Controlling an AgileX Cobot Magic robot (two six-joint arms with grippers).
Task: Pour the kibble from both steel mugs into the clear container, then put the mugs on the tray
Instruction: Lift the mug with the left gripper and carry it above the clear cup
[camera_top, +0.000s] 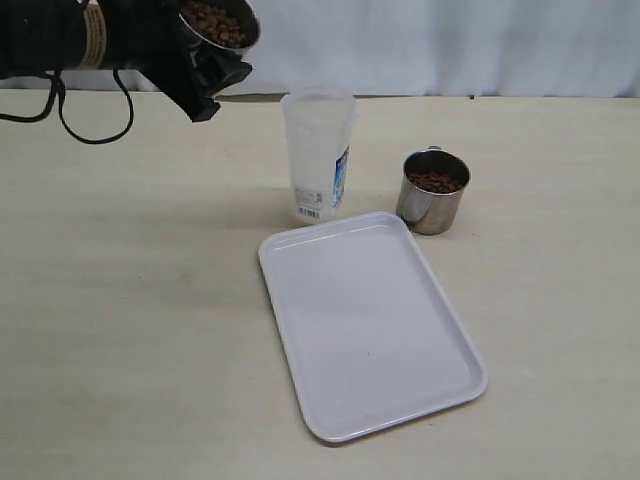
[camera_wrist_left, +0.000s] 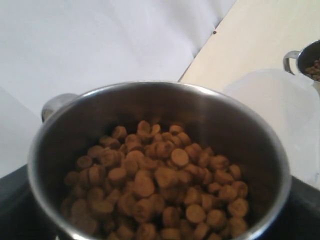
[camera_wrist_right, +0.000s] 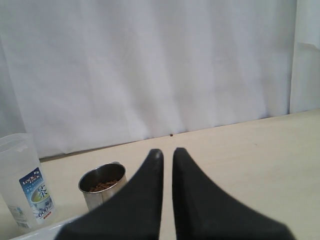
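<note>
My left gripper (camera_top: 212, 62) is shut on a steel mug (camera_top: 218, 22), held high at the back left, up and left of the clear container (camera_top: 317, 155). The held mug tilts slightly, and the left wrist view shows it (camera_wrist_left: 165, 107) filled with brown kibble (camera_wrist_left: 155, 185). The container (camera_wrist_left: 280, 100) looks empty. The other steel mug (camera_top: 434, 192) stands on the table right of the container, with kibble (camera_top: 435, 182) inside. The white tray (camera_top: 370, 320) lies in front of both with nothing on it. My right gripper (camera_wrist_right: 163, 152) is shut on nothing, back from that mug (camera_wrist_right: 101, 187); the exterior view does not show it.
A white curtain (camera_top: 450, 45) closes off the back of the beige table (camera_top: 120, 330). A black cable (camera_top: 95, 125) loops down from the left arm over the table's back left.
</note>
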